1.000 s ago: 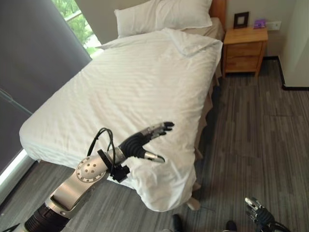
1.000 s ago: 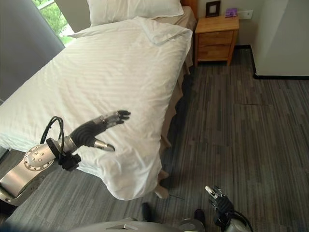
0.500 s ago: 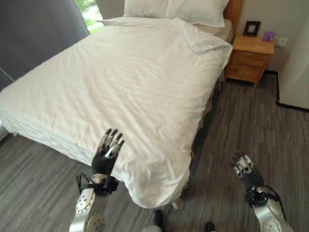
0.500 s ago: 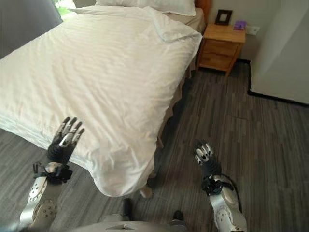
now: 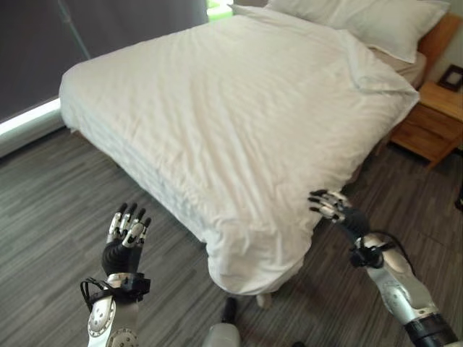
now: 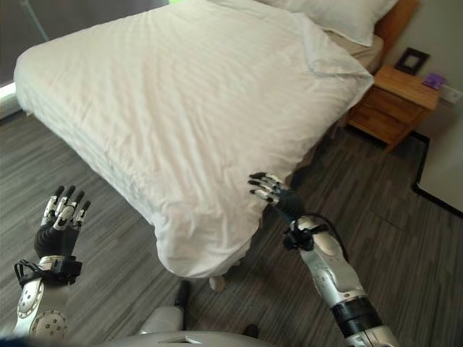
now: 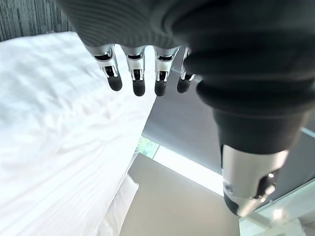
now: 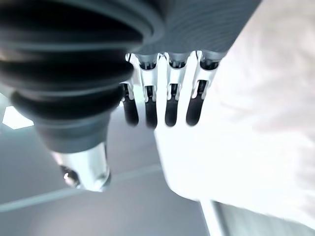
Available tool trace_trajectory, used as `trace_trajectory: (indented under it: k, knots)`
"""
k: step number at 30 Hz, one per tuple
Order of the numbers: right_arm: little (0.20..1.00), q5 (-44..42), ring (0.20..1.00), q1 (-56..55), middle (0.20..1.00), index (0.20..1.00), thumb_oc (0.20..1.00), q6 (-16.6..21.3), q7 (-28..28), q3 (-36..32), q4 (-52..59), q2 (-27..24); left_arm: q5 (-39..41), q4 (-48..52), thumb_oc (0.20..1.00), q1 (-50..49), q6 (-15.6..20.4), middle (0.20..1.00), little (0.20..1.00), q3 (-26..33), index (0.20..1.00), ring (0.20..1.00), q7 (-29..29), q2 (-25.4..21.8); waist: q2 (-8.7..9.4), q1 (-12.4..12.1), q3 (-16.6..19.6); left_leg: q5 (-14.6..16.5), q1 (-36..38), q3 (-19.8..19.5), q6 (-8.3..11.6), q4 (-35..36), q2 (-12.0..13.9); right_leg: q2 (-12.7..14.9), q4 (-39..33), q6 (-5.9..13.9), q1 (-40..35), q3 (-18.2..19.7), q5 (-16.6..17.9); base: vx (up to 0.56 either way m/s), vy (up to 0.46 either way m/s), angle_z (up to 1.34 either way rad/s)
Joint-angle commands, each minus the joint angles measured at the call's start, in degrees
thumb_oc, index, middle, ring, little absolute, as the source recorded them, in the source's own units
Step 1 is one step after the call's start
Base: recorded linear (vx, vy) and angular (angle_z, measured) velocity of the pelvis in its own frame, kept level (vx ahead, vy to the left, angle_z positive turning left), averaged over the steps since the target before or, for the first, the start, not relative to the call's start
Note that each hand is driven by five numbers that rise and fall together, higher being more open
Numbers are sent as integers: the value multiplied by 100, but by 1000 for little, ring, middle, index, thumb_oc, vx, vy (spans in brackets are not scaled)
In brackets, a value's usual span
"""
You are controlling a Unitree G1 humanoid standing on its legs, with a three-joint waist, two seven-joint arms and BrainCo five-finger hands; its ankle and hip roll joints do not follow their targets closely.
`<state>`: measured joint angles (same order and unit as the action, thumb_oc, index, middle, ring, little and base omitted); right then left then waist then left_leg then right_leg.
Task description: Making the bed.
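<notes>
1. Spread across the bed (image 5: pixel 108 130), a white duvet (image 5: pixel 239 116) covers the mattress, and its near corner hangs down over the foot of the bed toward the dark wood-look floor (image 5: pixel 58 188).
2. Up at the head end, one corner of the duvet is folded back beside a white pillow (image 5: pixel 369 18).
3. Right hand (image 6: pixel 271 189) reaches to the hanging edge of the duvet on the bed's right side, fingers partly curled and closing, gripping nothing; whether the tips touch the cloth cannot be told.
4. Left hand (image 5: pixel 124 235) is raised over the floor, well apart from the bed, fingers straight and close together, empty.
5. Beside the bed's head stands a wooden nightstand (image 6: pixel 394 105) with a small picture frame (image 6: pixel 410 61) on it.
</notes>
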<state>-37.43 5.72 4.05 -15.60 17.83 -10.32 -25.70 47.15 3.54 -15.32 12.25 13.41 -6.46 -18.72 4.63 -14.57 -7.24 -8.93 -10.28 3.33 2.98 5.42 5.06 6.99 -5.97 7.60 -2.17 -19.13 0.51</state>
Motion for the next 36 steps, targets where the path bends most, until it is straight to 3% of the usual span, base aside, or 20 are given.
trace_trajectory:
  k: [1,7,14,21,29,36]
  knots:
    - [200,348,200,542,200,200,200,64,-238,363,17,-45,130,199,1000,457,487,1000,1000,191,1000,1000,81,-281,-163,-49,-362,143,199,-67,7,-42,-170,41,97,-7,202,277,295,-73,35,26]
    - [200,887,200,1076,200,200,200,31,-373,1187,-604,58,106,246,1000,556,562,1000,1000,-21,1000,1000,174,-255,-373,-159,-613,68,-49,-90,21,-42,-175,61,97,-3,436,248,350,-48,40,6]
    - [200,609,200,1637,200,200,200,40,-422,1373,-743,-243,141,301,1000,683,606,1000,1000,-330,1000,1000,102,-315,-535,-157,-851,-1,-291,-69,9,-42,-192,84,97,2,741,290,431,-53,36,-4]
    - [200,231,200,2459,200,200,200,161,-55,1212,-1725,-265,240,346,1000,869,669,1000,1000,-748,1000,1000,90,-416,-732,-216,-1119,-101,-631,-93,16,-42,-226,135,97,9,1103,305,545,-49,26,0]
    - [200,287,200,3414,200,200,200,83,582,375,-4775,-312,205,429,1000,1186,689,1000,1000,-920,1000,1000,143,-534,-998,-365,-1548,-204,-1216,-30,46,-42,-212,170,97,57,1748,442,747,-69,42,-11]
    - [200,16,200,1924,200,200,200,90,650,-822,-5699,-66,143,490,1000,1313,685,1000,1000,-716,1000,1000,178,-224,-959,-52,-1714,-156,-1352,55,14,-42,-247,191,97,86,1937,550,764,-4,51,-8]
